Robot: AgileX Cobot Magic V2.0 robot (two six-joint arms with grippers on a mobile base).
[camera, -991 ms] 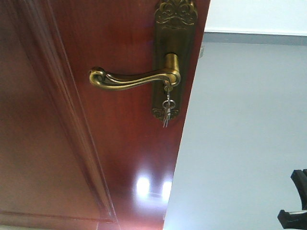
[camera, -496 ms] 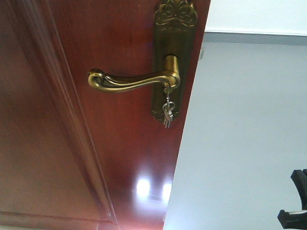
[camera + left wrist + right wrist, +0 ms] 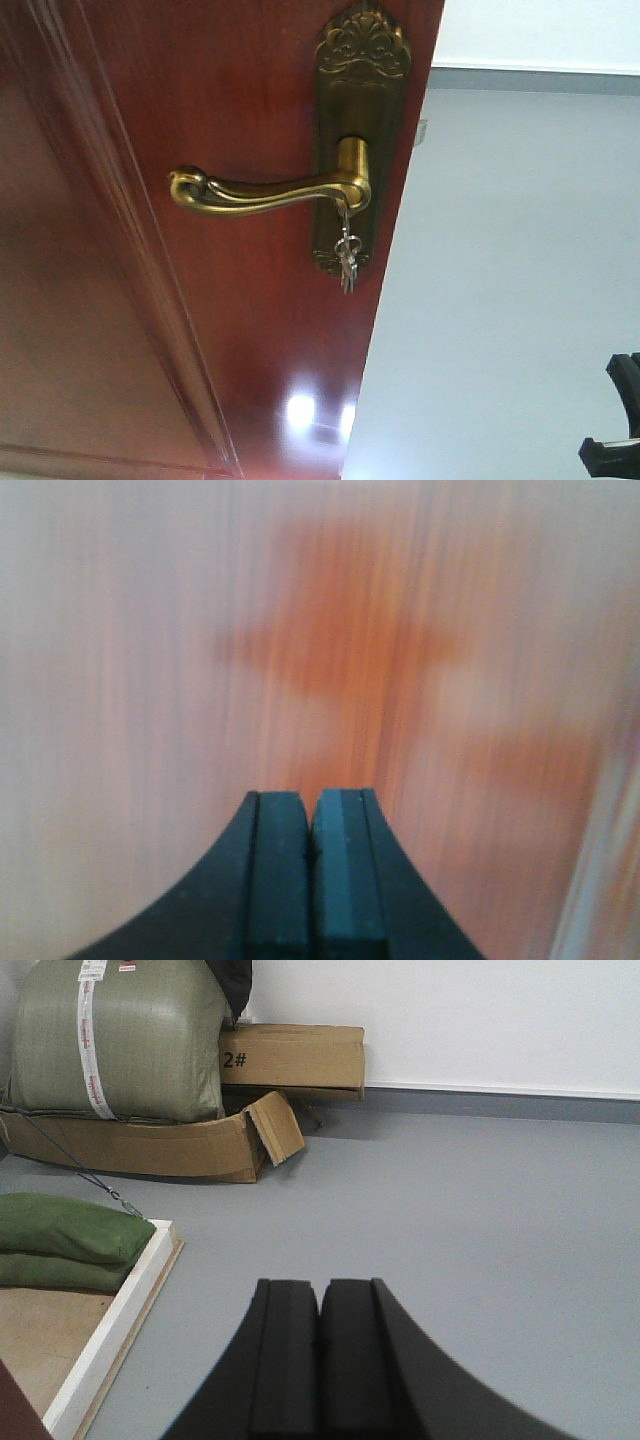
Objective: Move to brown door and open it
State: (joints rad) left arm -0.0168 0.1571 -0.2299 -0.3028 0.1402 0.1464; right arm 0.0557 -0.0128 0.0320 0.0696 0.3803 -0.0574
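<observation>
Filling the left of the front view, the brown door (image 3: 200, 250) looms close, its brass lever handle (image 3: 265, 190) level and untouched, keys (image 3: 346, 262) dangling from the backplate (image 3: 355, 150). The approach is done and opening already begun. The left gripper (image 3: 312, 870) faces blurred reddish wood, jaws pressed together, holding nothing; the right gripper (image 3: 320, 1355), likewise closed and empty, points across grey floor (image 3: 480, 1230) toward cardboard boxes (image 3: 290, 1060). Next, the door must keep swinging, the lever left untouched.
</observation>
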